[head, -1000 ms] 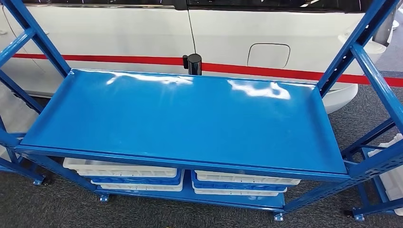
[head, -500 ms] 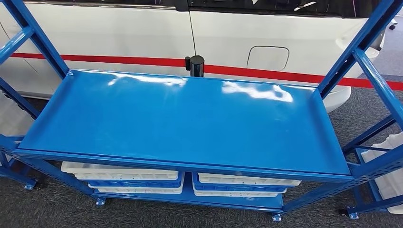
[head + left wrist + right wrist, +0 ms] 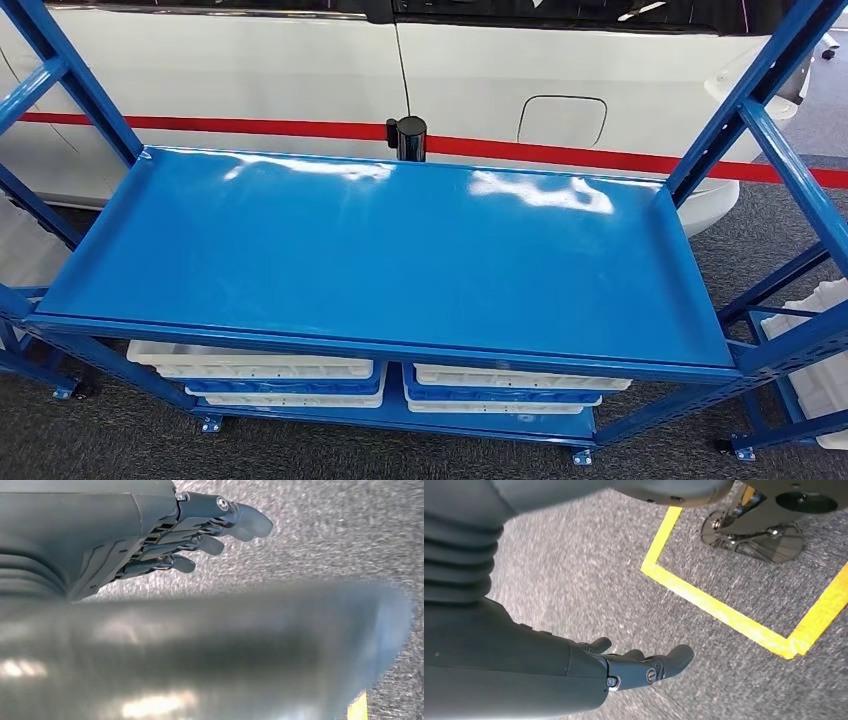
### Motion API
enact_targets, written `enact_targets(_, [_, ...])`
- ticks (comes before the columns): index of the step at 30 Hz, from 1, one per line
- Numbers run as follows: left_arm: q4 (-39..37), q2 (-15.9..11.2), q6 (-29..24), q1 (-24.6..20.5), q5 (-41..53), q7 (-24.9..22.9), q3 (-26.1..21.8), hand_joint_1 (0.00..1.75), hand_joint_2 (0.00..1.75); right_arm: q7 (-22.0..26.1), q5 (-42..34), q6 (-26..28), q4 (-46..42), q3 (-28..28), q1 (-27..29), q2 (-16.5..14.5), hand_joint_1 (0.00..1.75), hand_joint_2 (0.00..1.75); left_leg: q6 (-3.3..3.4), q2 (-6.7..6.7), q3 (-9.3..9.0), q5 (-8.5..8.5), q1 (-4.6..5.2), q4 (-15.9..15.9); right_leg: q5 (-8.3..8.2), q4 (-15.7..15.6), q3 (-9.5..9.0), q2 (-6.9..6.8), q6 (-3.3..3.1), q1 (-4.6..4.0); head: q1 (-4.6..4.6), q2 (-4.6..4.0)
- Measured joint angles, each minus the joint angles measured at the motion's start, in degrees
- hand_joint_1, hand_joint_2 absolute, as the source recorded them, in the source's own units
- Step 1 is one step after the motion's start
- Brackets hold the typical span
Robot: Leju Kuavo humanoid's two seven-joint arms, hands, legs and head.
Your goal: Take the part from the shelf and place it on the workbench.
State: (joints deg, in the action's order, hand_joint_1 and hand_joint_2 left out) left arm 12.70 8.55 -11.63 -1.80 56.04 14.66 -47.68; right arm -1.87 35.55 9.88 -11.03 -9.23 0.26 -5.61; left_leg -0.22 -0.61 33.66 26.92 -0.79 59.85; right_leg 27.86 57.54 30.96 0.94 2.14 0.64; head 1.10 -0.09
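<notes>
A blue metal shelf rack (image 3: 390, 255) stands before me in the head view, and its wide top shelf is bare and glossy. On the lowest level lie white and blue trays (image 3: 270, 372) stacked in two piles. My left hand (image 3: 200, 527) hangs over grey carpet with its fingers apart and nothing in it. My right hand (image 3: 634, 665) also hangs over the carpet, fingers loosely extended and holding nothing.
A white vehicle (image 3: 300, 70) beyond a red barrier belt is parked behind the rack. A black post top (image 3: 410, 135) rises at the shelf's far edge. Another blue rack with white trays (image 3: 815, 350) stands to the right. Yellow floor tape (image 3: 724, 610) marks the carpet.
The whole head view has shifted slightly, so the camera has moved a little; the rack sits marginally lower-left than one second ago. Nothing on the rack has changed.
</notes>
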Motion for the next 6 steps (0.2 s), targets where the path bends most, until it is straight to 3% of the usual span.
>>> enact_targets(6, [1.32,-1.05,1.67,1.45,-8.41,-2.16,6.29,0.0,0.0,0.13,-5.29,-1.46,-1.3,0.95,1.08,0.8,0.0,0.0,-0.04,0.0,-0.03,-0.02,-0.23,-0.05,0.02,0.03,0.0,0.0,-0.03,-0.2,0.0,0.0])
